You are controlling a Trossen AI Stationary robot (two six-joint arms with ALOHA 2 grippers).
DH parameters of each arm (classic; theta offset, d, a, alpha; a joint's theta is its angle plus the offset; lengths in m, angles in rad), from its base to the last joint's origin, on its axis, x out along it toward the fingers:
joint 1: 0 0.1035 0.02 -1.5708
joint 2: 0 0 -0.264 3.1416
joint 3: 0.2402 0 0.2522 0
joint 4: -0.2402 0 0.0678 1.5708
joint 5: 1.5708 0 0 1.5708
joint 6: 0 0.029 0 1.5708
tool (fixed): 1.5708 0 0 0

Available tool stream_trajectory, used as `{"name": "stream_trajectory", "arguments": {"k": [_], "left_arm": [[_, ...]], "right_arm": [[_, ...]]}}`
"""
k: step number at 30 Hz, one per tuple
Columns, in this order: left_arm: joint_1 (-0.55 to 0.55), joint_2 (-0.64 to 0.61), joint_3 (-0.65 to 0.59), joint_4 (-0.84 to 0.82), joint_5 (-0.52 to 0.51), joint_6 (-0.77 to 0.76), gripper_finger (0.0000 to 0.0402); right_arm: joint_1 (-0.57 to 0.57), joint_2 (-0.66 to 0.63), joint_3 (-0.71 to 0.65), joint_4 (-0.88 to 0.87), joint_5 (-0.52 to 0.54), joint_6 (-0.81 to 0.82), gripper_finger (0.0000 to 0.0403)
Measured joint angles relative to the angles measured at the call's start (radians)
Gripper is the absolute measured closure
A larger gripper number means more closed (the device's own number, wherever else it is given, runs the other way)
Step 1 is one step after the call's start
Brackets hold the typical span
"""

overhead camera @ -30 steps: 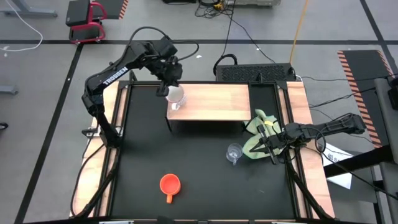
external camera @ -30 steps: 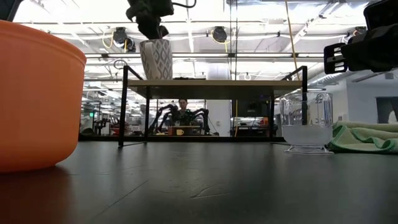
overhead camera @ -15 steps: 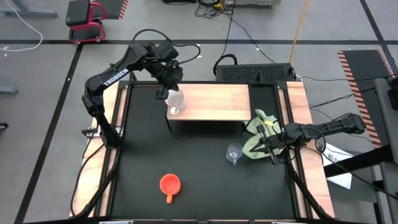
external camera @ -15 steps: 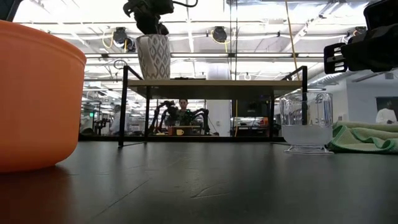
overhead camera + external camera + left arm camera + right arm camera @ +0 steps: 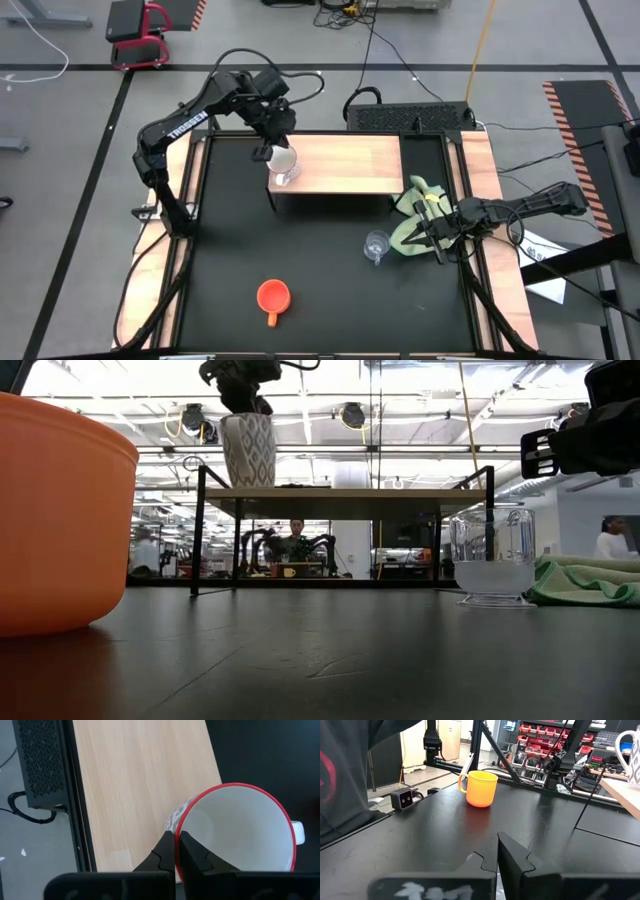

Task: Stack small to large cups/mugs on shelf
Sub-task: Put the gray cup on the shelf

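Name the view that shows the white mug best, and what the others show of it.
The left wrist view: the white mug is large in it, right of centre, red rim pinched by the left gripper over the shelf. The low view shows its patterned side above the shelf. High view: a small white blob. Right wrist view: its edge only.

You are working in a robotics lab or industrial workshop. Your counter [image 5: 300, 250] is sitting on a grey concrete floor [image 5: 60, 200] marked with black tape lines and hazard striping [image 5: 575, 105], with cables [image 5: 350, 30] trailing across it. Across the counter, a big open hall is showing overhead lamps [image 5: 352, 415] and ducting, and a person [image 5: 294, 540] is sitting at another dark robot-arm rig. Red parts bins [image 5: 540, 732] are lining racks behind the counter's edge.
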Motion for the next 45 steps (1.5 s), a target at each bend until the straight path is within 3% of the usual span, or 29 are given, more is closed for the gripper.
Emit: {"name": "stream_trajectory", "arguments": {"k": [45], "left_arm": [[0.012, 0.067, 0.003, 0.041, -0.048, -0.026, 0.0396]], "right_arm": [[0.0, 0.0, 0.0, 0.015, 0.0, -0.011, 0.0403]]}}
